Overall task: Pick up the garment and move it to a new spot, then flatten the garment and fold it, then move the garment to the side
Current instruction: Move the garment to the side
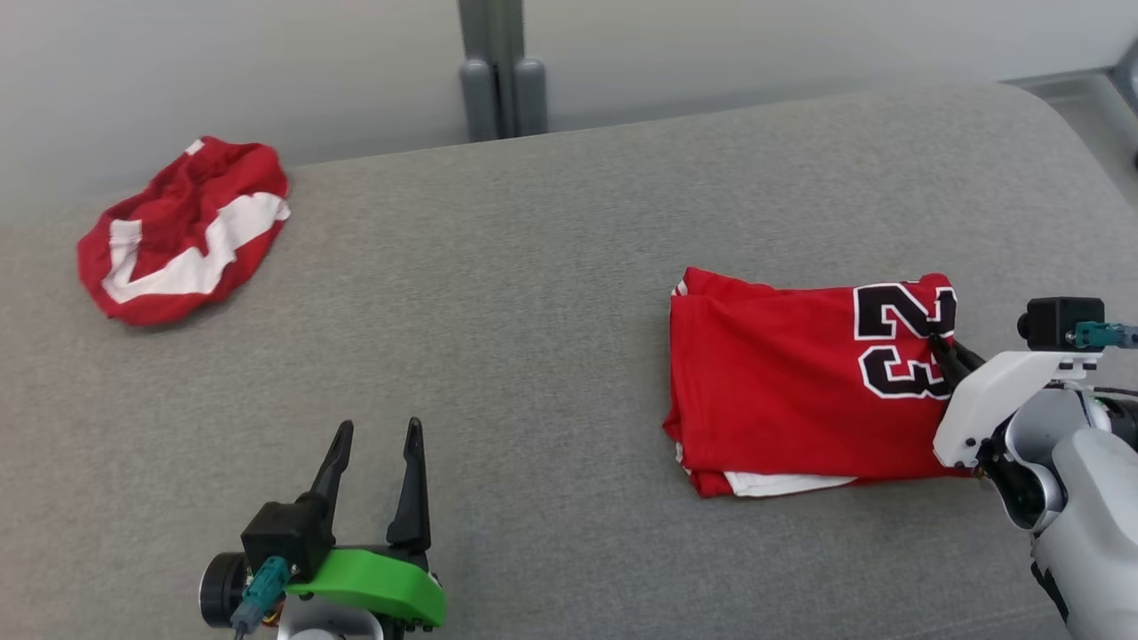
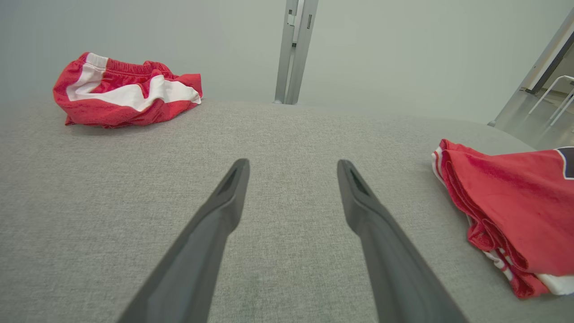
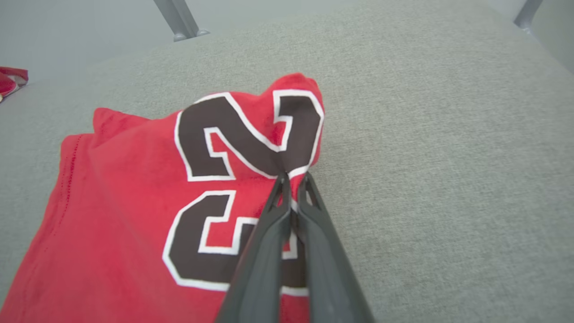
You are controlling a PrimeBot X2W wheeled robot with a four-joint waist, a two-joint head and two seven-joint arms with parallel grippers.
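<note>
Nearest the lens, at lower left of the frame, the left tool (image 1: 380, 428) is hovering released, spread wide, above bare grey desk (image 1: 551, 267). At right of frame the right tool (image 1: 935, 340) is clenching the right edge of the folded red jersey (image 1: 782, 382), by its numerals. That jersey is lying long axis left-to-right, stretching leftward from the pinch, so the sideways move is looking like the right arm's job. A crumpled red-and-white garment (image 1: 182, 231) is sitting upper left.
</note>
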